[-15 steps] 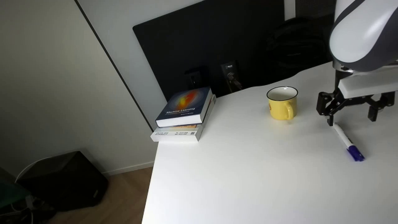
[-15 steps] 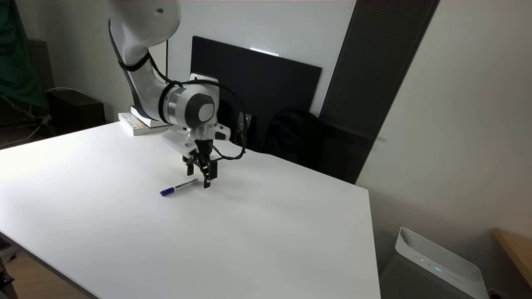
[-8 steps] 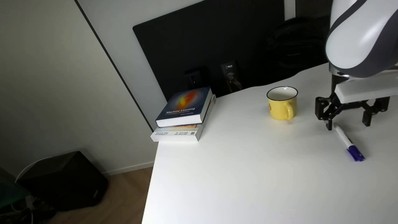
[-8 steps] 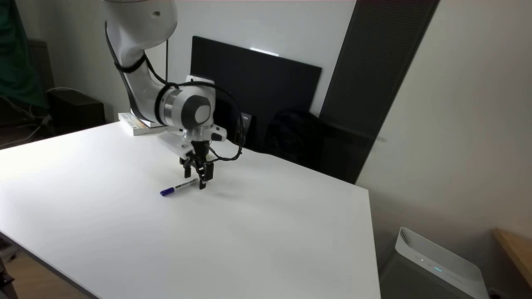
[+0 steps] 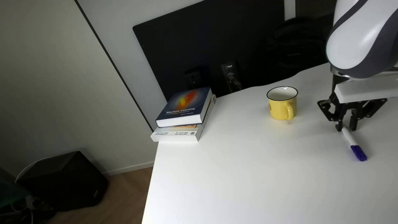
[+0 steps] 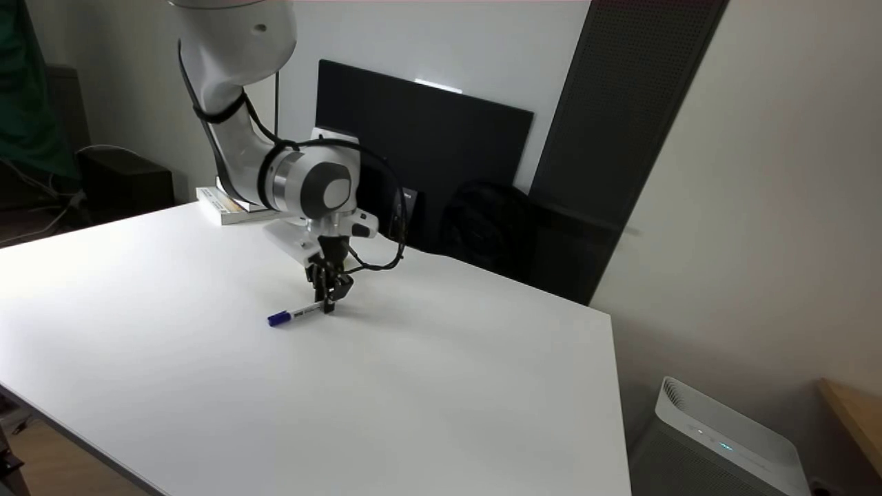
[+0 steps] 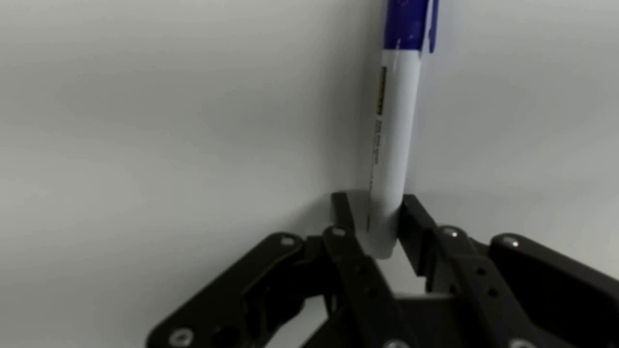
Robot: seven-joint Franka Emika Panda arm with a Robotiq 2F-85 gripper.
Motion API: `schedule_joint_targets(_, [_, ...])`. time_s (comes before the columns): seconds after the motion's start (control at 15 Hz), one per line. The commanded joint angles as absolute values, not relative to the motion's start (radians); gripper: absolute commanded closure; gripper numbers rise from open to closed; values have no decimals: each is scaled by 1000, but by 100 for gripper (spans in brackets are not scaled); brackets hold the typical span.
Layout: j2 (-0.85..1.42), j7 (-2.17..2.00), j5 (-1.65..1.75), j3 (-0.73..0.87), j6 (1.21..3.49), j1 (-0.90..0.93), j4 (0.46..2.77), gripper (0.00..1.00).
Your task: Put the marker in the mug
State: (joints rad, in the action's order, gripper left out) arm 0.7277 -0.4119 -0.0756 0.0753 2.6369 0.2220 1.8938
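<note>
The marker (image 5: 349,138) lies on the white table, its blue-purple cap pointing away from my gripper (image 5: 345,128). In the wrist view the marker's white end (image 7: 394,121) sits between the two fingers of my gripper (image 7: 375,198). One finger (image 7: 418,227) touches the marker, while a narrow gap separates it from the opposite finger (image 7: 342,210). The jaws are only slightly apart, close to the tabletop. The yellow mug (image 5: 278,110) stands upright in an exterior view, white inside, further back from the marker. In an exterior view the arm hides nearly all of the mug behind my gripper (image 6: 324,308).
Two stacked books (image 5: 183,109) lie at the table's far corner. A black panel (image 5: 211,46) rises behind the table's back edge, with a small dark box (image 5: 230,73) near it. A white appliance (image 6: 730,441) stands on the floor beyond the table.
My gripper has come down slightly, and its fingers have drawn much closer together around the marker's white end. The marker has shifted and turned a little. The mug has stayed put.
</note>
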Motion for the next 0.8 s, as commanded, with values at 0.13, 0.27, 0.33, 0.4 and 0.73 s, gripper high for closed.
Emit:
schedule_joint_targets(0.13, [708,-432,-92,90,2634,201,1899,97])
schedule_joint_targets(0.27, [697,-439,-79,118,2629,200,1898,96])
schedule_joint_targets(0.33, [685,-438,-72,133,2629,197,1897,96])
schedule_joint_targets(0.4, [674,-444,-61,153,2634,201,1896,96])
schedule_joint_targets(0.73, [603,-449,-7,216,2692,211,1903,96])
